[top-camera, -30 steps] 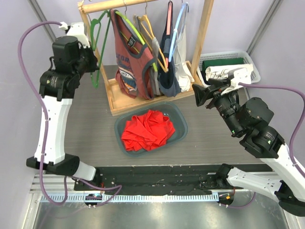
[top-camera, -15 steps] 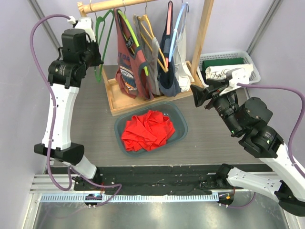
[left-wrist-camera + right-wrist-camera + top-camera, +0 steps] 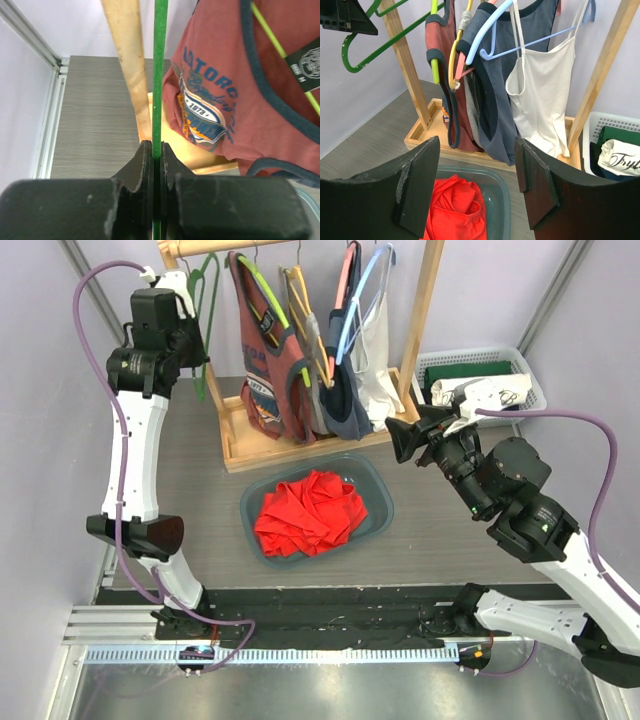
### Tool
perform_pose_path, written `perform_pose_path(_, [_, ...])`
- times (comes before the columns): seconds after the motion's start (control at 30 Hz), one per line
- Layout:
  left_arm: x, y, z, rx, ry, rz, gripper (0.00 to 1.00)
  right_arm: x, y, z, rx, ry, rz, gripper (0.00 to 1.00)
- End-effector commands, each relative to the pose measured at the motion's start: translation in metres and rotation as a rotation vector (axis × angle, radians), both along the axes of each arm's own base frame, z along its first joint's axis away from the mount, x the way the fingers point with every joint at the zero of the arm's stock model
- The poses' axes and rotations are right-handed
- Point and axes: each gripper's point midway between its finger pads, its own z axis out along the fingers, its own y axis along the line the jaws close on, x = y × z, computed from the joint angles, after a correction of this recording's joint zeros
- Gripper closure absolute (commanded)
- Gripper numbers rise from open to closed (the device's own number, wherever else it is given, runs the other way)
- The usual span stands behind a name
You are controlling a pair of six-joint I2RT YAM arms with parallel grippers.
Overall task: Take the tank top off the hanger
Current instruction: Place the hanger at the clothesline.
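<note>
Presently, your left gripper (image 3: 156,147) is clenched on the thin green plastic hanger (image 3: 159,75), its jaws pressed flat against the slim bar with no gap showing (wrist view). The hanger carries no cloth and is held high at the left end of the wooden clothes rack (image 3: 131,75), just beside its upright post; whether its hook sits on the rail cannot be told.

The crumpled bright red tank top (image 3: 308,515) lies in the grey-blue plastic basin (image 3: 384,496) in front of the rack, well apart from the hanger and touched by neither arm. Your right gripper (image 3: 476,150) is released, with its jaws spread wide. It sits near the basin's far right corner, faces the hanging clothes and grasps nothing.

Judged from this layout, the main step is done: garment and hanger are separated. What seems left is minor: park the bare hanger and let go.

Other tops, among them a brick-red printed tank top (image 3: 225,100) and a white strappy camisole (image 3: 540,95), hang on hangers of their own. Whether they also belong to the task cannot be told.
</note>
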Motion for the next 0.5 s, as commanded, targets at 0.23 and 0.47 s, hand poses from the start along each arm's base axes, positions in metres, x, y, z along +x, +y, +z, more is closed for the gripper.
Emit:
perform_pose_path(0.23, [-0.041,-0.044,0.029,-0.087,-0.079,-0.169,1.00,0.022,0.047,0.014,0.052,-0.008,0.077,0.32])
perform_pose_path(0.47, [-0.056,-0.041,0.023,-0.066,-0.064,-0.165,0.73,0.064,0.104,0.055,0.000,-0.051,0.111,0.30])
